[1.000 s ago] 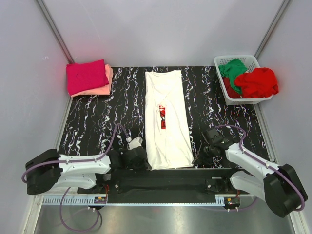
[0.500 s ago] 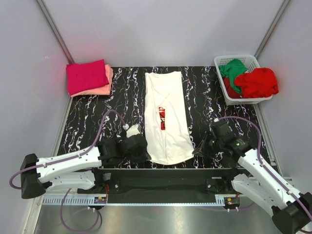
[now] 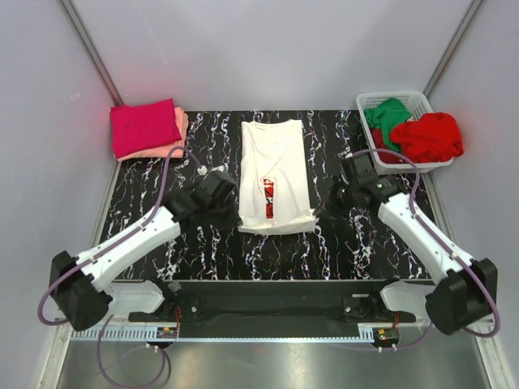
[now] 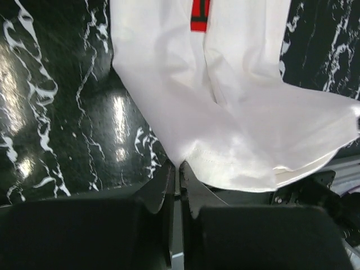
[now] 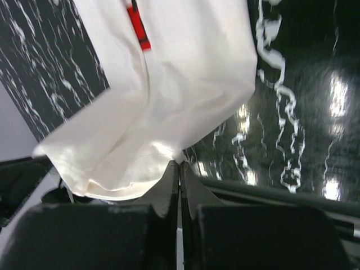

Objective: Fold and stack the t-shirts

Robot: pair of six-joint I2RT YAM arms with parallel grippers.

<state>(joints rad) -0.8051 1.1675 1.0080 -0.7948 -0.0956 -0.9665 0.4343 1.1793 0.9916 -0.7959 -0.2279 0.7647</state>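
Overhead, the white t-shirt point(image 3: 276, 162) lies on the surface point(image 3: 365, 243), its hem between the arms. The wrist views show the left gripper point(image 4: 180, 166) and right gripper point(image 5: 180, 164) each clamped on a hem corner.

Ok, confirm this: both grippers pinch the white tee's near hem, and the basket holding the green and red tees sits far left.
Wrong side: the top view shows the basket far right, not left. The rest stands.

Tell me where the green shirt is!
In the top view, the green t-shirt lies in the white basket at the far right corner of the table, next to the red t-shirt.
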